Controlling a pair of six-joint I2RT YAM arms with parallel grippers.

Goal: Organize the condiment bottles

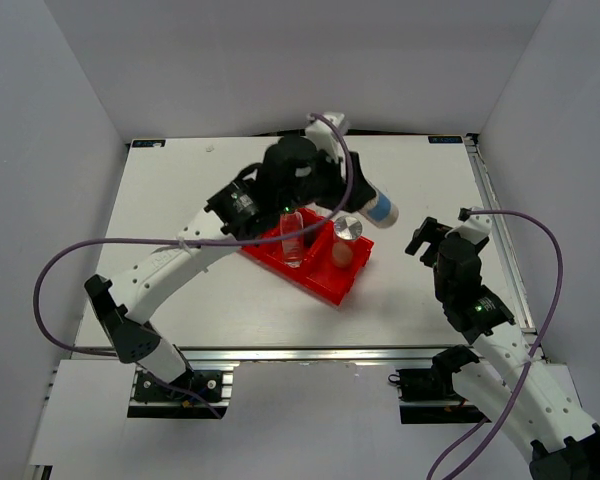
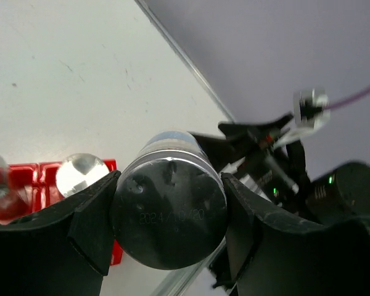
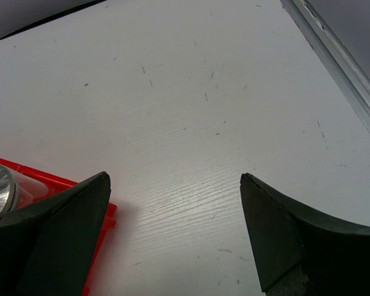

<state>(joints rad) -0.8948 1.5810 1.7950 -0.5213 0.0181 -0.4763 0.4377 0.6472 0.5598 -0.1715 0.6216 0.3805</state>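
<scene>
The left wrist view shows the left gripper [image 2: 169,185] clamped on a silver-based cylindrical shaker [image 2: 168,216]; overhead, the shaker sticks out of that grip beside the red divided plastic bin [image 1: 318,280]; right gripper [image 1: 425,238] jaws stand apart

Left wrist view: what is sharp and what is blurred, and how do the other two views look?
Left wrist: the end of the held bottle is sharp enough to show stamped print, the right arm behind it soft. Right wrist: table grain crisp, dark fingers nearly featureless. Top external: even light, no hard shadows around the red bin.
</scene>
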